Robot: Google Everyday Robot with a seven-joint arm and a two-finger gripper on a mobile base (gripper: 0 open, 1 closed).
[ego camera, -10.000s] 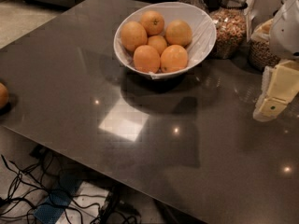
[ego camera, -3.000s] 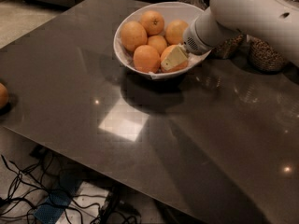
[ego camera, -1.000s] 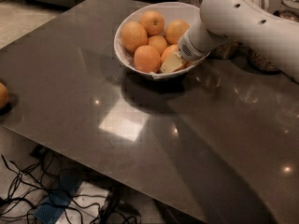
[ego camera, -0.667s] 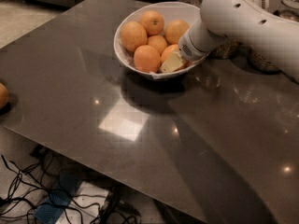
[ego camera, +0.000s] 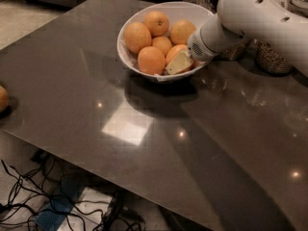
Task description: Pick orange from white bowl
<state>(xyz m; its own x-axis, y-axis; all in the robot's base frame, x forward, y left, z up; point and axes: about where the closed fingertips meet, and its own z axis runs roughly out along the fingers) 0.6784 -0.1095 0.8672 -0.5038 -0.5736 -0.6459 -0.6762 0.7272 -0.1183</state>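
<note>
The orange (ego camera: 174,50), round and smooth-skinned, sat at the front right of the white bowl (ego camera: 126,57), partly hidden by the gripper (ego camera: 179,61) pressed against its near side. The gripper had closed, but whether it held the orange, I could not tell. I counted six fruits in the bowl, and a lone fruit (ego camera: 2,98) far to the bowl's left. Two jars (ego camera: 271,57) stood to the right of the bowl. The bowl rested on a dark, glossy table (ego camera: 144,143), with cables (ego camera: 24,201) on the floor below.
</note>
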